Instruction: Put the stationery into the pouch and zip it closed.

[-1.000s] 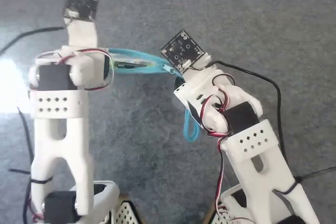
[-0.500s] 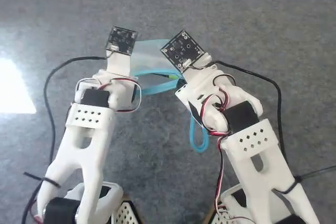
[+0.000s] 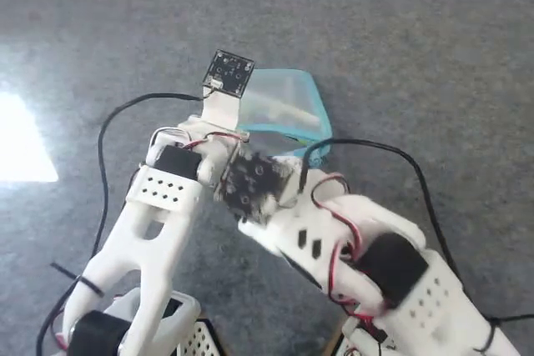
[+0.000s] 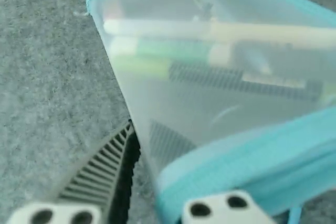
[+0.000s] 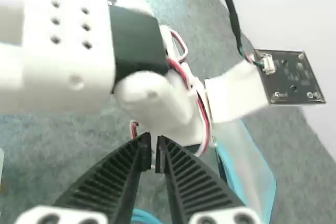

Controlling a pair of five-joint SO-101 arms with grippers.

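Hidden: far finger of left pincer (image 4: 142, 135) behind the translucent pouch (image 4: 226, 103), seen as a dark ribbed shadow through the wall. Near finger (image 4: 107, 177) pressed against the outside. Read as clamped on the pouch wall beside the teal zip edge (image 4: 252, 163). In the high view, grip point covered by the wrist of the left arm (image 3: 158, 198).

Zip open or closed: cannot tell. Pouch at mid tabletop (image 3: 450, 56), ahead of both arms; resting or lifted: cannot tell.

Right pincer (image 5: 153, 142): closed to a thin slit, nothing between the tips, just beside the left arm's wrist. Teal scrap (image 5: 139, 215) at its base, cut off by the frame edge; unidentified.

Counted: one pouch, two arms. Stationery (image 4: 210, 51) inside the pouch, blurred: one white pen (image 4: 226, 30), one green marker (image 4: 168, 50), at least one more; total uncertain.
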